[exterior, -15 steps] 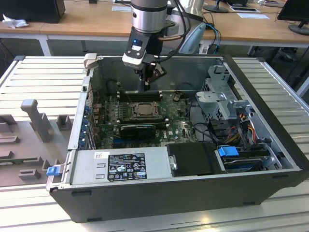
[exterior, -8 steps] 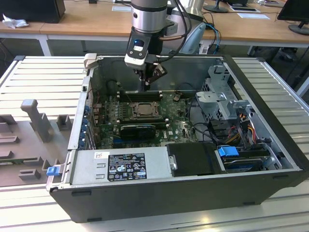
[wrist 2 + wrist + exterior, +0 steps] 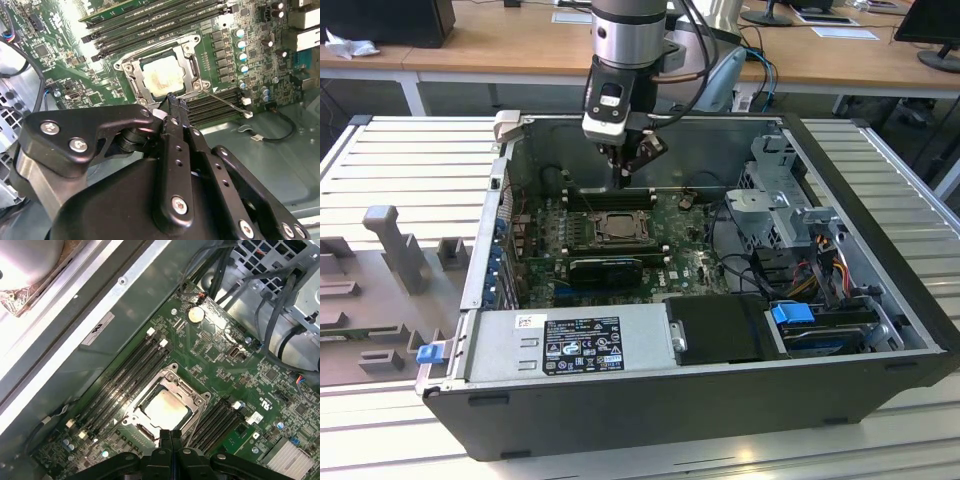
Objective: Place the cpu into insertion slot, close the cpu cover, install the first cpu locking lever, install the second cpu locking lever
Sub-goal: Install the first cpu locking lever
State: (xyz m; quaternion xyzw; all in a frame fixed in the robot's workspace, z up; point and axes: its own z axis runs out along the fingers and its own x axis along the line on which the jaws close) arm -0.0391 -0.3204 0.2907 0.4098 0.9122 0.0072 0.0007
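1. At the slot's near edge, the gripper hovers with its fingers pressed together and nothing pinched between them. The tips sit just beside the cover; whether they touch it, I cannot tell.
2. Just past the tips, the cpu lies flat in the slot, its pale top showing through the cover's window. The cover looks to be down over it.
3. The cpu is probably light, stiff and fragile, best taken by its side edges and never from below. Framed like this, it offers no edge to the fingers.
4. The cover looks thin but rigid. A press on its rim seems safer than one on the chip.
5. Beside the slot, a thin lever juts free at an angle. It is likely springy and slippery, best caught near its free end.
6. Further out, the green board lies in the open case.
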